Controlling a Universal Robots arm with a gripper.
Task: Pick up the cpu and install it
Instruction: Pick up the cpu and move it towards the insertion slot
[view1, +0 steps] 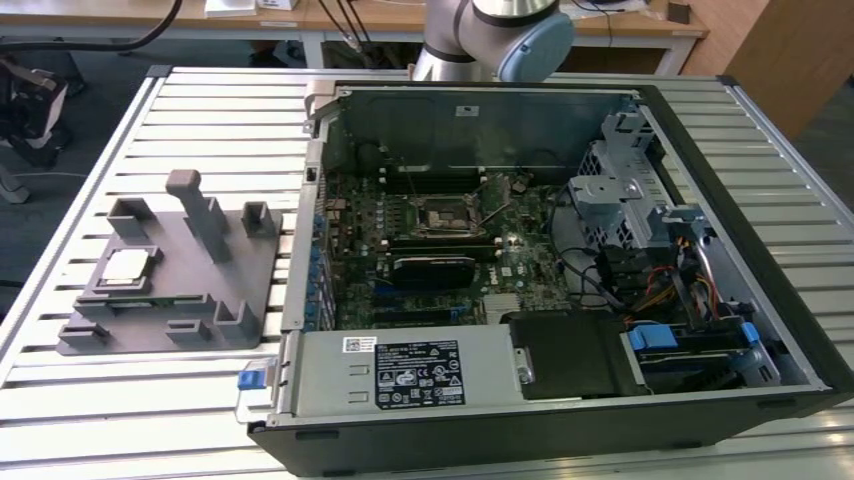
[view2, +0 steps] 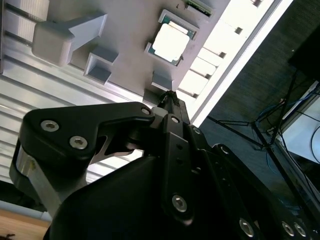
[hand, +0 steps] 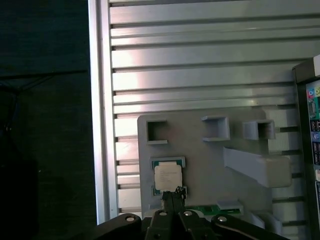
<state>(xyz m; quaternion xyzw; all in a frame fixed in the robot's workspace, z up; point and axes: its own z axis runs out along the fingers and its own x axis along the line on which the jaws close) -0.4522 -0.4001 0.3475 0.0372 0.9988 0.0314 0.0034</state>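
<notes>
At the wrist, the gripper (hand: 172, 196) is narrow: fingers drawn together to one point with nothing between them. I get the same read in the second wrist view.

Just past the tip sits the cpu (hand: 168, 176), silvery top up, flat in its pocket on the grey fixture (hand: 200, 165). The tip lines up with the pocket's near edge. I can't tell from either wrist view how high it hangs over the chip, or whether it touches.

Progress: pick not yet done. The chip is untouched in the fixture, so grasp, carry and install are all left.

Further out is the slatted table (hand: 200, 60), with the fixture lying near its edge. In the exterior view the fixture is on that view's left, well apart from the socket (view1: 441, 213), which is on the board inside the open case (view1: 721, 200). The socket centre looks dark, with no silvery top in it, so I judge it empty. The arm (view1: 494, 30) is at the far side behind the case.

View differences:
- The exterior view gives me the socket, the case interior and the whole route between fixture and board.
- The wrist views give me fingertip-to-chip alignment.
- The second wrist view adds floor and cables beyond the table edge.
- The first wrist view catches a strip of the case's outer wall.
</notes>
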